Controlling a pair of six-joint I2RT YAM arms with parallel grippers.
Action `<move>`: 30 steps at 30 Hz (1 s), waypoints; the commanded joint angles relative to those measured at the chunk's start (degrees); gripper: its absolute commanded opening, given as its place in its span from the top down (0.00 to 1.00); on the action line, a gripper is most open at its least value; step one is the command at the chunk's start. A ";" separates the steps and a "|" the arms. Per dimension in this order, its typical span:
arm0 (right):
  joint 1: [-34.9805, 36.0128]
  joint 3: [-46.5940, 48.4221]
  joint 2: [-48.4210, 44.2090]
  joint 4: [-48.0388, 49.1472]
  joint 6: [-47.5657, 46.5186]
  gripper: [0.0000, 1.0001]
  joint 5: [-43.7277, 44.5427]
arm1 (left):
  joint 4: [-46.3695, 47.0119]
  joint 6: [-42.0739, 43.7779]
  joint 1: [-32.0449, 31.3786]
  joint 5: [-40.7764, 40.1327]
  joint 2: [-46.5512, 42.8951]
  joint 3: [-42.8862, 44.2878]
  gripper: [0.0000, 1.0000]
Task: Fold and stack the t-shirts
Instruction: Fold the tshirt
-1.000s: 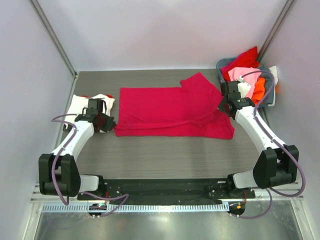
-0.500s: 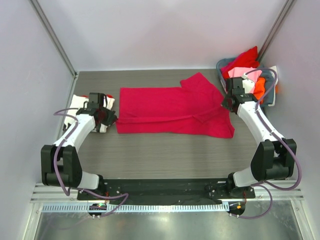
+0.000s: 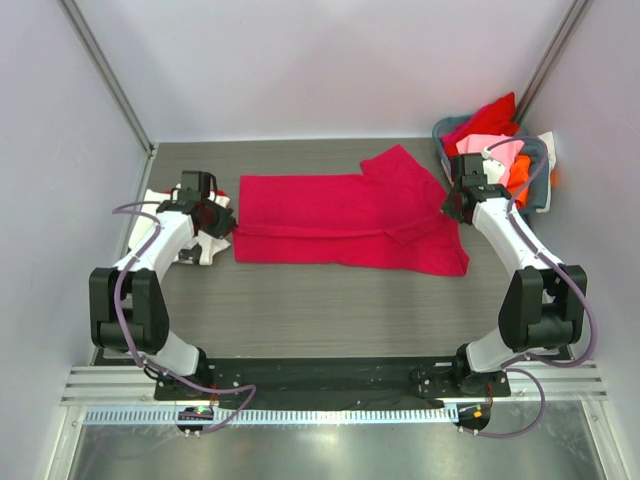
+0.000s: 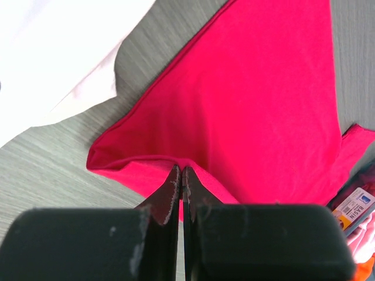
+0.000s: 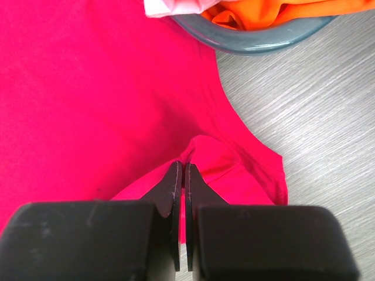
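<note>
Crimson-magenta t-shirt [image 3: 340, 210] lies spread flat — near edge folded over, one sleeve jutting.

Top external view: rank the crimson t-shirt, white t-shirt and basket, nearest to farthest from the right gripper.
1. The crimson t-shirt, pinched in the right gripper, mid-table.
2. The basket, close by, far right corner.
3. The white t-shirt, at the left edge.

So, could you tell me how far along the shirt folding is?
One white t-shirt looks folded at the left. In hand: the left gripper and right gripper are shut on opposite ends of the crimson t-shirt, apparently mid-fold. Left: finishing it, stacking, and the tees in the basket.
</note>
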 commanded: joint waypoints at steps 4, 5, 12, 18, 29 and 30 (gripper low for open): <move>-0.15 3.97 2.62 2.71 -1.06 0.99 -1.13 | -1.09 2.10 0.38 -1.13 2.01 5.06 1.00; -0.23 4.15 2.88 2.80 -1.15 0.99 -1.31 | -1.09 2.19 0.30 -1.13 2.36 5.41 1.00; -0.23 6.08 5.08 2.89 -1.24 0.99 -0.87 | -1.53 2.45 0.03 -0.61 5.96 8.05 1.00; -0.23 7.23 6.75 2.89 -1.42 0.99 -0.87 | -1.53 2.54 -0.14 -1.13 8.16 9.54 1.00; -0.15 9.42 8.42 2.89 -1.59 0.99 -1.13 | -2.50 2.54 -0.14 -1.84 9.66 11.48 1.00; -0.23 9.60 8.68 2.89 -1.68 0.99 -1.13 | -2.41 2.45 -0.14 -1.75 9.66 11.48 1.00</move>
